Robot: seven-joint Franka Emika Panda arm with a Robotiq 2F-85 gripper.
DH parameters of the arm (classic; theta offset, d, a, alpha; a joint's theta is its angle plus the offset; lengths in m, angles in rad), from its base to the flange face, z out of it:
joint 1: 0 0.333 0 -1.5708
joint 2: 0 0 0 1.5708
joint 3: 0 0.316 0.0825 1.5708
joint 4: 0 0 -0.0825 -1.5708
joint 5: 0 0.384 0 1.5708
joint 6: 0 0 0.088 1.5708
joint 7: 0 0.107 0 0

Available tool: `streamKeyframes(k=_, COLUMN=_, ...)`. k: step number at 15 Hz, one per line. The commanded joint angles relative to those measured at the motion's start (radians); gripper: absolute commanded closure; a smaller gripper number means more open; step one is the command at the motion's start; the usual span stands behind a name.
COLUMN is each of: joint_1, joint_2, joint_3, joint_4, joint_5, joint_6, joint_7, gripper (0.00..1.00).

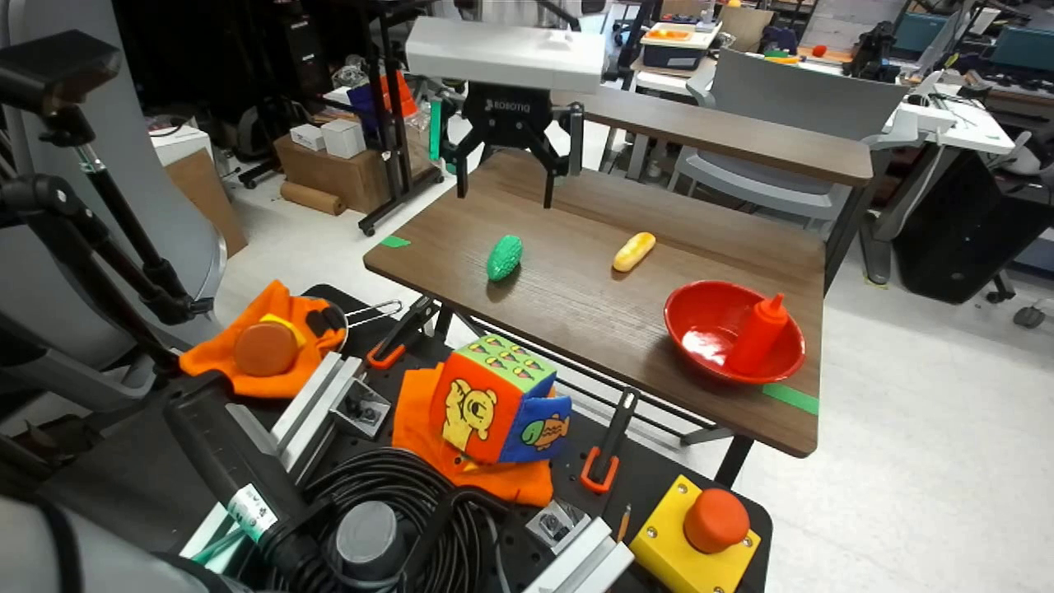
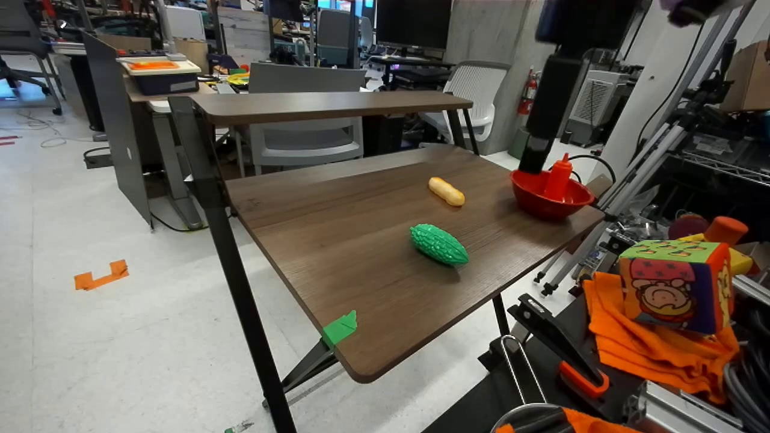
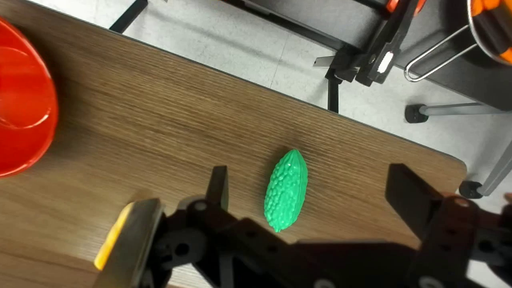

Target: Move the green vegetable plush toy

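The green vegetable plush toy (image 1: 505,258) is bright green, oblong and bumpy. It lies on the brown table (image 1: 568,305) near one end, and also shows in an exterior view (image 2: 439,244). In the wrist view the toy (image 3: 286,191) lies between the spread fingers, closer to the left finger. My gripper (image 1: 505,198) is open and empty, above the tabletop and apart from the toy. Its fingers also show in the wrist view (image 3: 308,172). In an exterior view the gripper (image 2: 533,161) appears side-on as a dark shape, partly cut off at the top.
A yellow-orange oblong toy (image 1: 634,252) lies farther along the table. A red bowl (image 1: 687,309) holding a red squeeze bottle (image 1: 757,333) stands near the table's other end. A raised shelf (image 1: 725,136) runs along the table's back. A soft cube (image 1: 494,403) sits beyond the front edge.
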Motion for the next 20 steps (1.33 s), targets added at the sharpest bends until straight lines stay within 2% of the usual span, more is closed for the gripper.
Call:
streamKeyframes(k=1, joint_1=-0.004, joint_2=0.200, joint_3=0.029, joint_4=0.130, joint_5=-0.051, joint_6=0.013, joint_7=0.050, gripper=0.00)
streamKeyframes(k=7, joint_1=0.005, joint_2=0.430, joint_3=0.023, joint_4=0.313, joint_5=-0.100, joint_6=-0.044, joint_7=0.120, gripper=0.00)
streamKeyframes(k=11, joint_1=0.026, joint_2=0.528, joint_3=0.020, joint_4=0.408, joint_5=-0.104, joint_6=-0.055, joint_7=0.160, gripper=0.00)
streamKeyframes(k=15, joint_1=0.051, joint_2=0.605, joint_3=0.020, joint_4=0.495, joint_5=-0.093, joint_6=-0.119, joint_7=0.211, gripper=0.00)
streamKeyframes(k=16, joint_1=0.058, joint_2=0.620, joint_3=0.020, joint_4=0.515, joint_5=-0.092, joint_6=-0.139, joint_7=0.223, gripper=0.22)
streamKeyframes(k=17, joint_1=0.064, joint_2=0.632, joint_3=0.020, joint_4=0.532, joint_5=-0.089, joint_6=-0.157, joint_7=0.236, gripper=0.26)
streamKeyframes(k=20, joint_1=0.078, joint_2=0.652, joint_3=0.015, joint_4=0.569, joint_5=-0.089, joint_6=-0.204, joint_7=0.277, gripper=0.51)
